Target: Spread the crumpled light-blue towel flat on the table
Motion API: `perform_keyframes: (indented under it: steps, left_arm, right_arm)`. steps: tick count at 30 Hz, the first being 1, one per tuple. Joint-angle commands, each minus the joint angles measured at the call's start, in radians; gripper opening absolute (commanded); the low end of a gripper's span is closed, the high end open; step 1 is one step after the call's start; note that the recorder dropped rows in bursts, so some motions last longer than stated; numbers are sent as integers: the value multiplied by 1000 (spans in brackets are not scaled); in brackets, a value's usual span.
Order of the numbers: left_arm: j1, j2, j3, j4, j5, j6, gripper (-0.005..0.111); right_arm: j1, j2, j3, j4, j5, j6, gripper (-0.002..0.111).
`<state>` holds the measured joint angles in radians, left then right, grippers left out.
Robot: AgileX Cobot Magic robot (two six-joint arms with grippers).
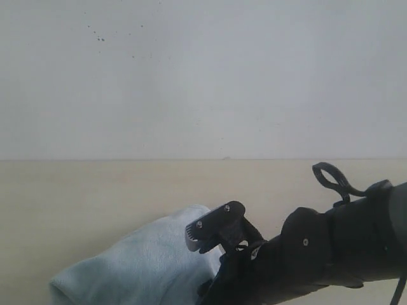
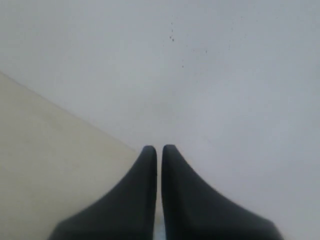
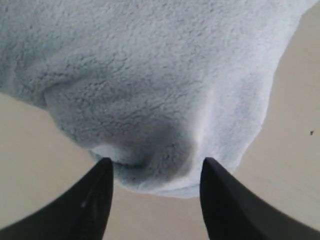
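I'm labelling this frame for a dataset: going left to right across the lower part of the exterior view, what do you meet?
table → towel → right end effector → right arm

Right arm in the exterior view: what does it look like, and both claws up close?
The right arm is matte black and bulky, with a black cable loop above it. The right claw shows a toothed edge and two silver screws. The left claw has smooth black tapering fingers.
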<state>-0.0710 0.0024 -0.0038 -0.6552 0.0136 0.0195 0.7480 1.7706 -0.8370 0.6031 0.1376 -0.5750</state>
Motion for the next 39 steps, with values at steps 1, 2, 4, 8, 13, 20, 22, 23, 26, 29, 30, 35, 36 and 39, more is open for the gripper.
perform_keyframes:
  steps: [1, 2, 4, 8, 13, 20, 22, 23, 26, 29, 30, 35, 36, 39]
  left_arm:
    - [-3, -2, -72, 44, 11, 137, 4]
    - [-3, 8, -95, 44, 41, 135, 4]
    - [-3, 52, -126, 46, 63, 140, 4]
    - [-3, 190, -171, 46, 47, 179, 4]
    - [-3, 415, -288, 46, 124, 364, 4]
    - [-18, 739, -530, 14, 458, 657, 4]
    - [-22, 810, -576, 10, 490, 662, 4]
    - [-22, 853, -591, 10, 490, 663, 4]
    - [-22, 939, -603, -6, 431, 663, 4]
    - [-22, 1013, -603, -95, 399, 663, 4]
    - [-22, 1031, -607, -136, 403, 682, 4]
    - [-22, 1108, -620, -529, 612, 1104, 4]
    - [-22, 1116, -620, -621, 670, 1199, 4]
    - [-22, 1143, -618, -803, 909, 1488, 4]
  right_arm:
    - [8, 40, -6, -2, -28, -1, 48]
    - [8, 45, -6, -2, -39, 3, 43]
    - [8, 45, -6, -2, -38, 15, 26]
    - [8, 45, -6, -2, -26, 19, 0]
    - [8, 43, -6, -2, -44, 19, 0]
    - [8, -38, -6, -2, -41, 19, 0]
    - [8, -106, -6, -4, -32, 14, 0]
    - [8, -146, -6, -9, -32, 12, 0]
    - [8, -282, -6, -9, -52, -10, 0]
    - [8, -403, -14, -9, -124, -66, 0]
    - [8, -438, -23, -10, -160, -100, 0]
    - [8, -506, -63, -17, -397, -160, 0]
    - [8, -506, -67, -19, -441, -160, 0]
    - [8, -504, -72, -19, -484, -160, 0]
